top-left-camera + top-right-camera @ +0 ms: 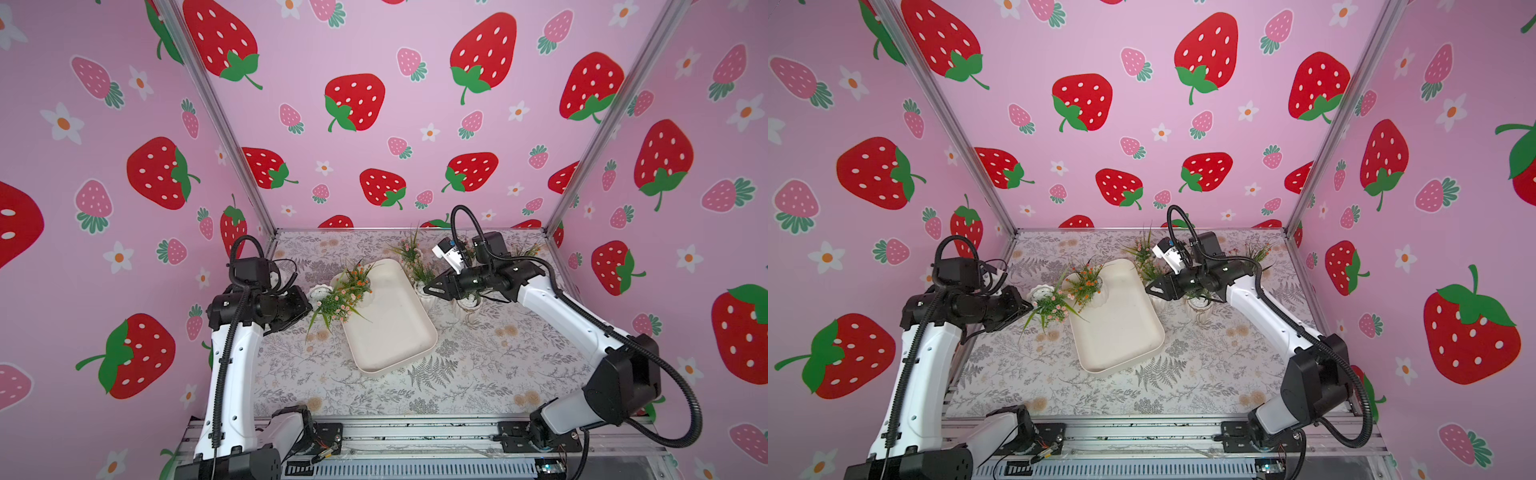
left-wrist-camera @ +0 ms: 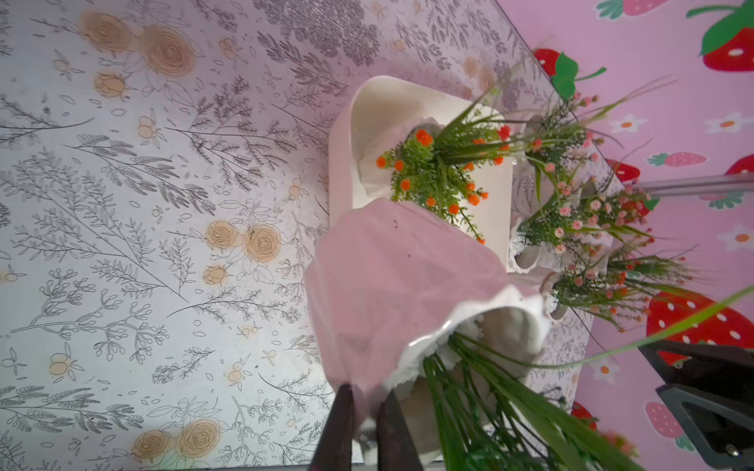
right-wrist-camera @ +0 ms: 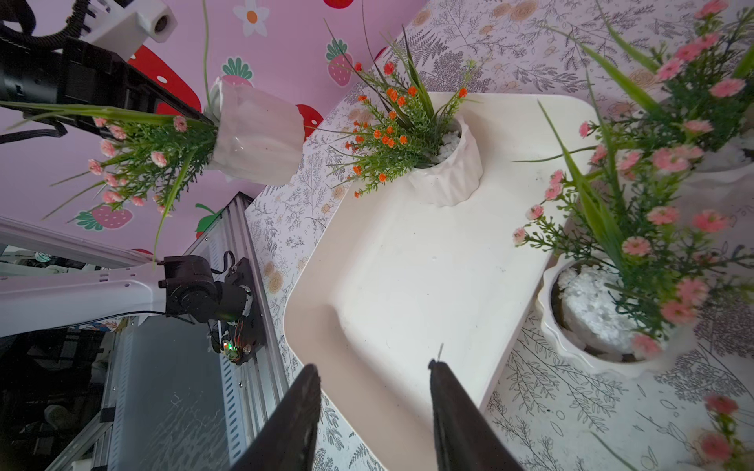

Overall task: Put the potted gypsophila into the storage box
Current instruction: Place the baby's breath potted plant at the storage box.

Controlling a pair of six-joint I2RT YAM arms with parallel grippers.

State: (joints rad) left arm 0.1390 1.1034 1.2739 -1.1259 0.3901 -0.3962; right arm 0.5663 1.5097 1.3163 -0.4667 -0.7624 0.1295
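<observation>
Pink potted gypsophila (image 2: 408, 277) in left gripper (image 2: 367, 391) — tilted, seemingly just beside storage box (image 1: 395, 332)

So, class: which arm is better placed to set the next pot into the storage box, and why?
Left. The left gripper is shut on the pink-flowered pot, tilted, beside the storage box. The right gripper is open and empty.

Left arm (image 1: 232, 361) and right arm (image 1: 569, 316) reach inward, elbows bent. Left gripper (image 2: 367, 395) clamps a pot (image 2: 387, 277), seemingly at its rim; right gripper (image 3: 373, 365) hangs part-open, empty.
</observation>
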